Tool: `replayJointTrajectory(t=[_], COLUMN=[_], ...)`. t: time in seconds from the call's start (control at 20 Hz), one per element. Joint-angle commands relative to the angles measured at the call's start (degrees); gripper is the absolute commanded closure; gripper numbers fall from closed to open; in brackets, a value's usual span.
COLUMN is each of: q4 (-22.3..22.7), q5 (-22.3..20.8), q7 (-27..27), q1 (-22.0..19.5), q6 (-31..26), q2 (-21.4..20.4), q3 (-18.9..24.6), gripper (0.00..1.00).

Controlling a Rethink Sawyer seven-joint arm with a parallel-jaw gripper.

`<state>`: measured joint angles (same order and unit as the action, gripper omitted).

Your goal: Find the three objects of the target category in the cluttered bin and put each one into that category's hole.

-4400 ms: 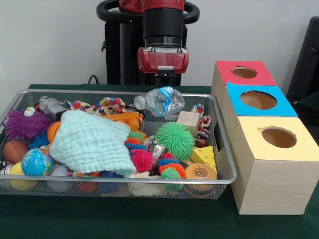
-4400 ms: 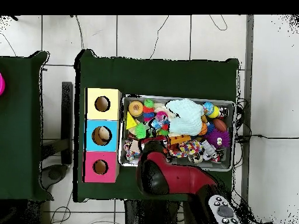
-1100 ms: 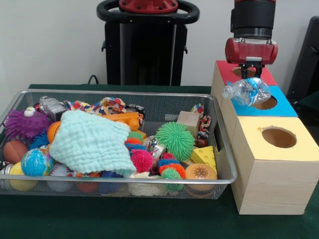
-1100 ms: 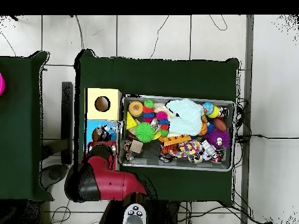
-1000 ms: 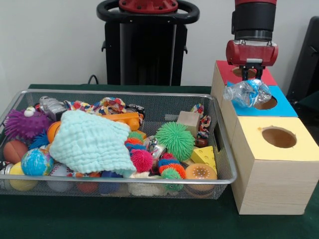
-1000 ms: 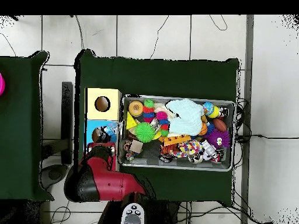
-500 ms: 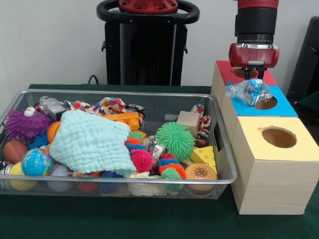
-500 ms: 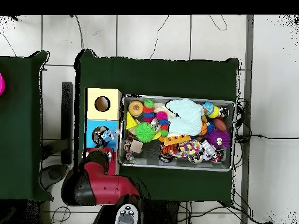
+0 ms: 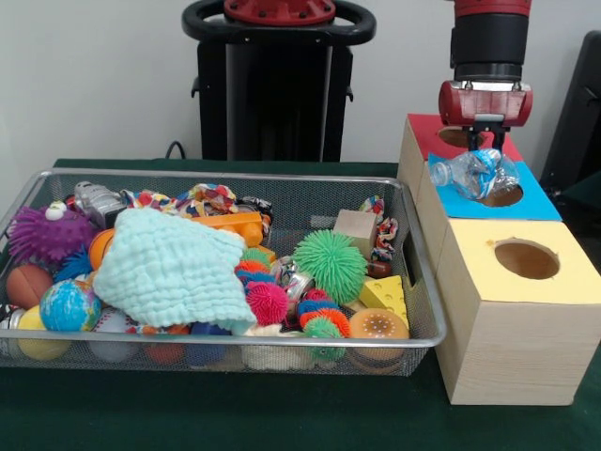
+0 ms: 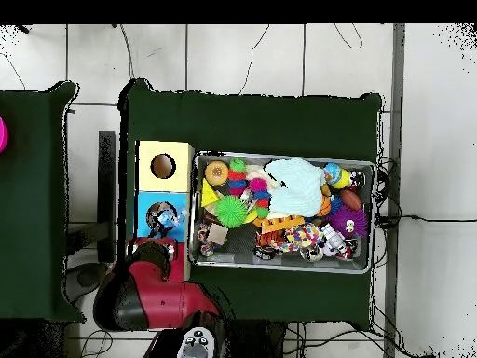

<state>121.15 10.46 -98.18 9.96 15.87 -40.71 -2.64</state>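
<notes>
Resting across the blue box's hole [image 9: 500, 195], our crushed bottle [image 9: 474, 174] isn't in yet; gripper [image 9: 485, 132] grip unclear; bin [image 9: 424, 324] stays crowded.

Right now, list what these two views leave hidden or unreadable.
- Gripper: open or shut cannot be told. In the front view the crushed plastic bottle covers its tip; overhead the arm covers it.
- Red box: overhead, mostly under the arm.
- Blue box hole: front view, partly behind the bottle.
- Bin contents under the mint cloth: covered in both views.
- Small toys overhead: too small to identify.
</notes>
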Motion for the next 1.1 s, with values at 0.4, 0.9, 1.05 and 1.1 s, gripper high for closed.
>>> replayJointTrajectory(t=[0.4, 0.9, 1.05, 1.1], q4=[0.97, 0.94, 0.96, 0.89], q5=[1.83, 1.71, 1.94, 1.99], q7=[-15.75, -16.27, -16.25, -16.13], q1=[-0.02, -0.13, -0.19, -0.14], q6=[1.84, 2.20, 1.57, 1.44], q2=[2.66, 2.56, 2.49, 2.49], q3=[3.62, 4.41, 4.58, 4.53], gripper=[1.00, 1.00, 0.00, 0.00])
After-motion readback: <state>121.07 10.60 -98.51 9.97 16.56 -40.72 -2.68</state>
